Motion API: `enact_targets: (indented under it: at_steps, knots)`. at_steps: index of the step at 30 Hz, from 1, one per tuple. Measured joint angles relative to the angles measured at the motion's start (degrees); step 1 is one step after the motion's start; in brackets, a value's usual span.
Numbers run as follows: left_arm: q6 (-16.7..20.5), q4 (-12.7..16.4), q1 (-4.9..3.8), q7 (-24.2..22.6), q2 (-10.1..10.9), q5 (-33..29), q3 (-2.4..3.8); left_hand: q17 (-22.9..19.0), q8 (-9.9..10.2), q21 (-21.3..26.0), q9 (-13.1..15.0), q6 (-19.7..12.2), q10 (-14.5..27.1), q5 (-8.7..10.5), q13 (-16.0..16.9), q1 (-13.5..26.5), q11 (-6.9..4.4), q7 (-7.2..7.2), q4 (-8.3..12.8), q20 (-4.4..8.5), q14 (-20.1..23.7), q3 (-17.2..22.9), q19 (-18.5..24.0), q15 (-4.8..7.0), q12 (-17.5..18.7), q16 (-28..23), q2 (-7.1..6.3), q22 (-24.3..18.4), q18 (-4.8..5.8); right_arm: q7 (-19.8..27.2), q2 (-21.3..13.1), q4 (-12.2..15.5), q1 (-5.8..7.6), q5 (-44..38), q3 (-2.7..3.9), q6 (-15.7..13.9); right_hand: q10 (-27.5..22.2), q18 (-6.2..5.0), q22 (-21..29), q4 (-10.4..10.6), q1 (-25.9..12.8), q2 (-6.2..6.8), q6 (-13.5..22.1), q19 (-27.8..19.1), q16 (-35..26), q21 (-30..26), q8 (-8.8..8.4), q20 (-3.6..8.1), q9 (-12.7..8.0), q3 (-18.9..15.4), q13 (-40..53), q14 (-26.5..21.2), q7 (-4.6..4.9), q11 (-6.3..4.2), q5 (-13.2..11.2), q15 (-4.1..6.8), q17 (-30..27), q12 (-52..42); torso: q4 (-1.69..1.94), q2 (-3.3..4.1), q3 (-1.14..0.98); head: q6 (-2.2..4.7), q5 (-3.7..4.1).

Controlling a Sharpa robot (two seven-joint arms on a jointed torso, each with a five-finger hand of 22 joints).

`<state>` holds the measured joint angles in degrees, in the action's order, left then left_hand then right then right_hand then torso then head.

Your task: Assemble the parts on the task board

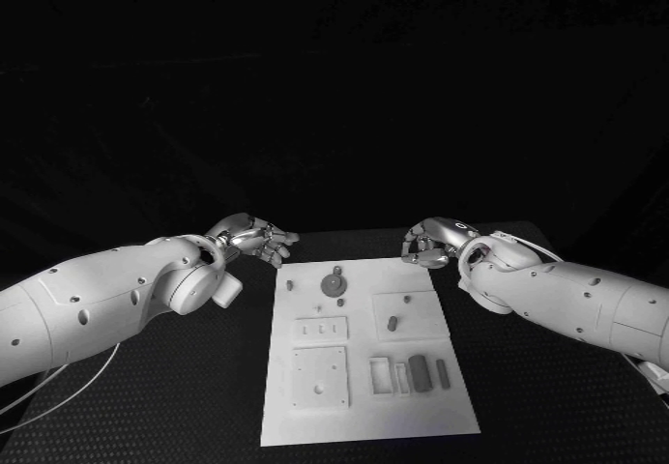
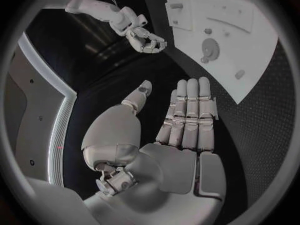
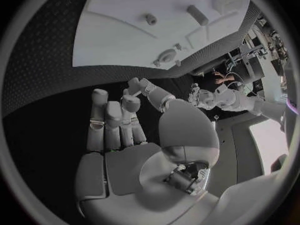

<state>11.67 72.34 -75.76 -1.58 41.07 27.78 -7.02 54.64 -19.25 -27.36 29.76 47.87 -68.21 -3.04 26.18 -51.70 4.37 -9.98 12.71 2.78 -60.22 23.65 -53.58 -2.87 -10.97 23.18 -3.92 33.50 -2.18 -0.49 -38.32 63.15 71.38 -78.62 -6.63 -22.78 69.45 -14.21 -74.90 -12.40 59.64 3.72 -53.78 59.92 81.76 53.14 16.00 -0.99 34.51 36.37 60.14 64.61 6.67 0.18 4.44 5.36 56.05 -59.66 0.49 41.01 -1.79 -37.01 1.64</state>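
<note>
Black table (image 1: 167, 387) fills my head view, with the white task board (image 1: 365, 353) lying at its centre, long side running from six o'clock up to twelve. From the board's middle I read a round disc part (image 1: 334, 284) with a small peg beside it at about twelve o'clock, a small oblong part (image 1: 393, 322) on a raised square panel at about one o'clock, and a dark rounded bar (image 1: 419, 372) with a thinner one beside it at about five o'clock, next to a pale rectangular recess. A square plate with holes sits at about seven o'clock, and a low strip with three slots lies just above it.

My left hand (image 1: 258, 239) hovers off the board's far left corner, at about eleven o'clock from the board's centre, near but not touching it. In the left wrist view that left hand (image 2: 181, 122) has its fingers (image 2: 190, 110) laid out straight and side by side, thumb apart, holding nothing, over bare table beside the board's edge.

My right hand (image 1: 432, 244) hovers off the far right corner, at about one o'clock. In the right wrist view the right hand (image 3: 122, 127) has its fingers curled in toward the thumb and empty, above the table just short of the board (image 3: 125, 35).
</note>
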Motion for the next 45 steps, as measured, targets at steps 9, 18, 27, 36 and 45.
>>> enact_targets:
  at_steps: [9, 18, 27, 36, 45]
  knots:
    - [0.5, -0.4, -0.02, 6.9, -3.9, 0.5, -0.01, 2.1, 1.5, -1.4, -1.3, -0.7, -0.8, 0.0, 2.1, 0.3, -0.81, 1.58, 0.2, 0.71, -0.6, -0.2, -0.8, 0.63, -1.2, 2.1, 0.33, 1.5, 0.03, -4.8, 0.3, 7.9, 0.95, -2.2, 0.02, 2.0, 0.1, 0.03, 0.0, 0.0, 0.0, 0.0, 0.0, 0.1, 0.0, 0.0, -0.04, 0.08, 0.1, 0.0, 0.0, 0.2, 0.0, -0.08, 0.0, 0.1, 0.0, 0.0, -0.14, -0.92, 0.7, 0.76, -1.32]
    - [0.4, 0.3, -0.04, 10.9, -6.6, 2.5, -0.02, 3.0, 0.2, -1.7, -1.1, 3.6, -1.0, 0.0, 3.5, 0.8, -1.01, 1.2, 0.2, 0.8, -0.8, -0.2, -1.2, 0.82, -1.5, 2.7, 0.82, 2.4, 0.03, -7.0, 0.8, 12.8, 0.95, -3.3, 0.03, 2.9, 0.1, 0.04, 0.0, 0.0, 0.0, 0.0, 0.0, 0.1, 0.0, 0.0, 0.03, 0.07, 0.3, 0.0, -0.1, 0.4, 0.0, -0.08, 0.0, 0.11, -0.1, 0.0, -0.1, -1.46, 1.15, 0.51, -1.95]
    - [-1.7, 0.4, -0.04, 13.7, -8.4, 5.5, -0.22, 3.1, 0.2, -1.7, -1.0, 4.3, -0.8, 0.0, 3.9, 1.6, -0.78, 1.48, 0.1, 0.84, -0.4, -0.2, -1.2, 0.85, -1.5, 2.7, 0.81, 2.7, 0.05, -7.7, 1.3, 15.5, 0.93, -3.6, 0.03, 3.0, 0.1, 0.04, 0.0, 0.0, 0.0, 0.0, 0.0, 0.1, 0.0, 0.0, 0.03, 0.07, 0.3, 0.0, 0.0, 0.4, 0.0, -0.08, 0.0, 0.09, -0.1, 0.0, -0.07, -1.49, 1.15, 0.16, -2.35]
    - [-2.3, 0.2, -0.04, 14.9, -8.8, 7.3, -0.3, 3.1, 0.2, -1.7, -1.0, 4.1, -0.1, 0.0, 4.2, 3.4, -0.48, 1.28, -0.7, 0.62, -0.1, -0.7, -0.6, 0.6, -1.5, 2.7, 0.05, 2.8, 0.09, -7.8, 2.5, 15.8, 0.93, -3.8, 0.03, 3.2, 0.1, 0.04, 0.0, 0.0, 0.0, 0.0, 0.0, 0.1, 0.0, 0.0, 0.02, 0.06, 0.3, 0.0, 0.0, 0.5, 0.0, -0.07, 0.0, 0.0, -0.1, 0.0, -0.07, -1.5, 1.12, -0.02, -2.45]
    - [-3.3, 0.3, -0.04, 14.9, -9.0, 7.7, -0.3, 3.1, 0.2, -1.7, -1.0, 4.1, -0.1, 0.0, 4.4, 4.4, -0.48, 1.29, -1.0, 0.61, -0.1, -1.0, -0.6, 0.59, -1.5, 2.7, 0.14, 2.9, 0.09, -7.8, 3.2, 15.6, 0.93, -3.9, 0.04, 3.4, 0.1, 0.12, 0.0, 0.0, 0.0, 0.01, 0.1, 0.3, 0.0, 0.0, 0.01, 0.28, 0.4, 0.0, 0.0, 0.5, -0.09, -0.07, 0.0, -0.02, -0.1, 0.0, -0.13, -1.5, 1.12, -0.09, -2.35]
